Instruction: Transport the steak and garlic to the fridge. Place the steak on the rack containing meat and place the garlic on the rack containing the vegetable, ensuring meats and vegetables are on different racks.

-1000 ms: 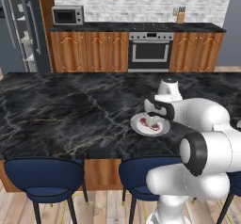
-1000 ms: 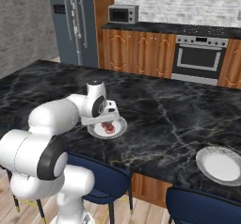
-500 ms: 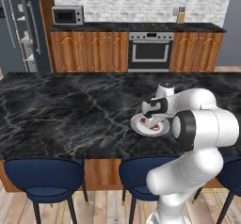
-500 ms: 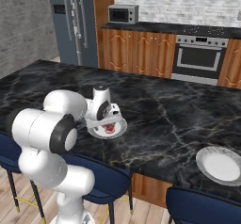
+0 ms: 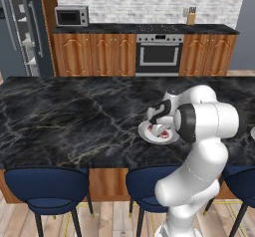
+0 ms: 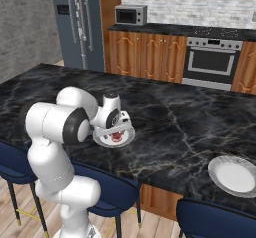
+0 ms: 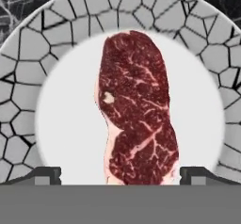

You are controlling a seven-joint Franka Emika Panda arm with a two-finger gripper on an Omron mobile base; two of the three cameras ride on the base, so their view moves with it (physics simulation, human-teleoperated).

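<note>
Steak (image 7: 137, 110) lies flat at the centre of the hand view, on a round pale plate (image 7: 61, 124) whose rim carries a cracked grey mosaic pattern. The gripper (image 7: 120, 175) hangs directly over it, its two dark fingertips (image 7: 44, 175) at the bottom corners of that frame, spread as wide as they go, one on each side of the steak's lower end. Nothing is between them; the meat is not yet gripped.

In the left base view the same plate (image 5: 145, 133) sits right of centre on the black marble counter (image 5: 74, 121), with the steak (image 5: 163, 134) a small red patch partly hidden by the arm. In the right base view the steak (image 6: 117, 136) shows on its plate (image 6: 129, 134) left of centre, under the hand. A second, empty plate (image 6: 235, 176) sits at the lower right of that frame.

The fridge (image 6: 75, 24) stands at the upper left, well apart from the counter, with its white shelves (image 5: 22, 32) visible at the upper left edge of the left base view. I cannot make out the garlic in any frame.

As a judgement, the task is barely begun: the steak awaits its first grasp, and both carries to the fridge and both rack placements remain.
</note>
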